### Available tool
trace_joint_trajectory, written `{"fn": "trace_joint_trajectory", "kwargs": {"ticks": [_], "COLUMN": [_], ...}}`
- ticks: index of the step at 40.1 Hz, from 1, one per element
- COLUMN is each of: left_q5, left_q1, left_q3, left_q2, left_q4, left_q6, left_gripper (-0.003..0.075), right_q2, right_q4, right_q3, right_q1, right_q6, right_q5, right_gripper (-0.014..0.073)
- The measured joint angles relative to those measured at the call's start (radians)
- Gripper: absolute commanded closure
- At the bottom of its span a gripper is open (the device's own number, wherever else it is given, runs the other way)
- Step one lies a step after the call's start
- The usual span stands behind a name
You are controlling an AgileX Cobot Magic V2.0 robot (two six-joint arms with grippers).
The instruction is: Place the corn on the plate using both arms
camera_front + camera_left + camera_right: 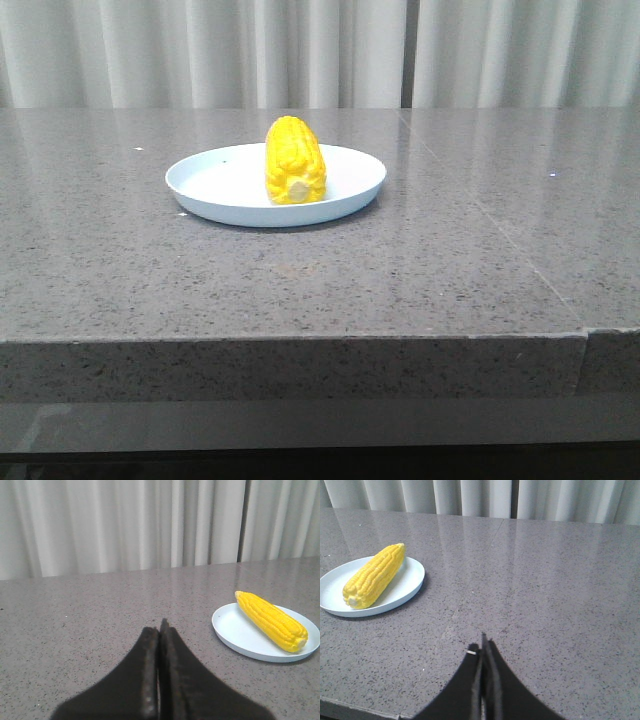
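The yellow corn [295, 162] lies on the pale blue-white plate [215, 185] in the middle of the table, its pale stub end toward the front edge. The corn [272, 621] and plate [235, 630] also show in the left wrist view, and the corn [373, 575] and plate [407, 582] in the right wrist view. My left gripper [160, 627] is shut and empty, well away from and to the left of the plate. My right gripper [483, 644] is shut and empty, apart from and to the right of the plate. Neither gripper shows in the front view.
The grey speckled stone table [450, 260] has a front edge near the camera and a seam line [583, 333] at the right. White curtains [300, 50] hang behind the table.
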Motion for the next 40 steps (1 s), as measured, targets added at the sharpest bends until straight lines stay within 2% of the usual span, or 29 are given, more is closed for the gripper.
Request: {"fn": "trace_joint_trajectory", "kwargs": {"ticks": [17, 30, 40], "left_q5": [-0.029, -0.219, -0.343], "left_q1": [0.006, 0.154, 0.187], "left_q3": [0.025, 0.260, 0.430], "left_q2": [-0.005, -0.050, -0.050], "left_q4": [0.000, 0.000, 0.000], "left_q6": [0.000, 0.000, 0.000], "left_gripper": [0.0741, 0.0741, 0.0741], "right_q2": [0.000, 0.000, 0.000], "right_q4": [0.000, 0.000, 0.000], "right_q3": [0.000, 0.000, 0.000], "right_q1": [0.000, -0.001, -0.001], "right_q6": [0.000, 0.000, 0.000], "right_q5": [0.000, 0.000, 0.000], "right_gripper": [0.0661, 0.0661, 0.0661]}}
